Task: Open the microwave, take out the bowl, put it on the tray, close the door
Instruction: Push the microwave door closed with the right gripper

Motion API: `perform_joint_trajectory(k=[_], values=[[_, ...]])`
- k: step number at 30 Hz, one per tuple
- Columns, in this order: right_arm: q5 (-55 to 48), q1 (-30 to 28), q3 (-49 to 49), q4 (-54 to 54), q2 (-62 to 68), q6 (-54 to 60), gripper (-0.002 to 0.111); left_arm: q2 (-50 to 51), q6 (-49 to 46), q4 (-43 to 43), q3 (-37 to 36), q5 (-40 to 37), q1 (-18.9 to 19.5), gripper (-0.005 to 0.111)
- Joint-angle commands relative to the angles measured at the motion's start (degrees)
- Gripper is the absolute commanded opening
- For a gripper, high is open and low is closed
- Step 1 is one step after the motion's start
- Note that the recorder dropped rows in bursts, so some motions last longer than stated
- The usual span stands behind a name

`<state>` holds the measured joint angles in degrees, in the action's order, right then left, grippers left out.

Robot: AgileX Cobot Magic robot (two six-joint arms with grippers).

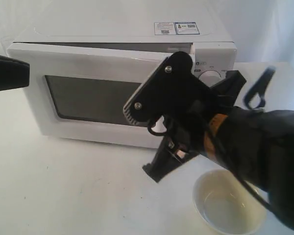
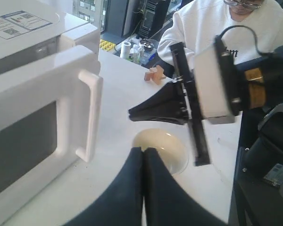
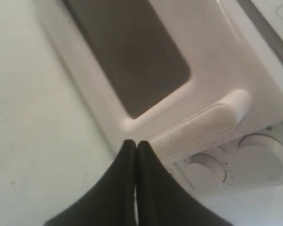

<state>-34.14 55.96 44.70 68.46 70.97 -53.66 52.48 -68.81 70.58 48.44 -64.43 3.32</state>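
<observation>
Microwave (image 1: 122, 34) at back of white table (image 1: 63, 186), door (image 1: 88, 63) slightly ajar, dark gap along top edge. Bowl (image 1: 230, 205) out on table, in front of knob side, empty. Right gripper (image 3: 134, 143) pinched tight, holds nothing, tips just beside door handle (image 3: 198, 125); contact unclear. Left gripper (image 2: 144, 150) likewise pressed together, empty, at door's end away from handle.

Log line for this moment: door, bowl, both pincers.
white dark-windowed microwave door: ajar | small cream bowl: on table, outside | left pincer: shut, empty | right pincer: shut, empty, near door handle
</observation>
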Motion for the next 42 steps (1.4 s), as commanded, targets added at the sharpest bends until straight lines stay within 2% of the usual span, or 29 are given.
perform_joint_trajectory(k=[1, 7, 12, 15, 23, 31, 42], values=[[-0.3, -2.0, 2.1, 19.5, 7.6, -17.4, 0.0, -2.4, -0.4, 1.0, 0.4, -4.0, -0.1, 0.0], [-2.2, -4.7, 6.8, 19.9, 13.2, -17.0, 0.0, -7.7, 0.2, -1.6, 0.4, 0.3, -0.1, 0.0], [-1.8, -6.3, 8.5, 19.9, 13.6, -15.6, 0.0, -13.5, 7.6, -7.8, 0.4, -0.2, -0.1, 0.0], [-1.5, -6.7, 9.2, 20.3, 13.6, -15.6, 0.0, -16.7, 8.7, -7.6, 0.4, -0.3, -0.1, 0.0], [3.7, -13.4, 9.5, 22.0, 13.7, -15.5, 0.0, -28.1, 9.7, -6.8, 0.4, 3.1, -0.1, 0.0], [5.6, -16.6, 11.5, 22.0, 15.0, -15.5, 0.0, -33.9, 9.5, -5.5, 0.4, 5.1, -0.1, 0.0], [6.0, -16.6, 14.1, 22.0, 18.6, -15.5, 0.0, -36.5, 10.0, -4.7, 0.4, 6.5, -0.1, 0.0]])
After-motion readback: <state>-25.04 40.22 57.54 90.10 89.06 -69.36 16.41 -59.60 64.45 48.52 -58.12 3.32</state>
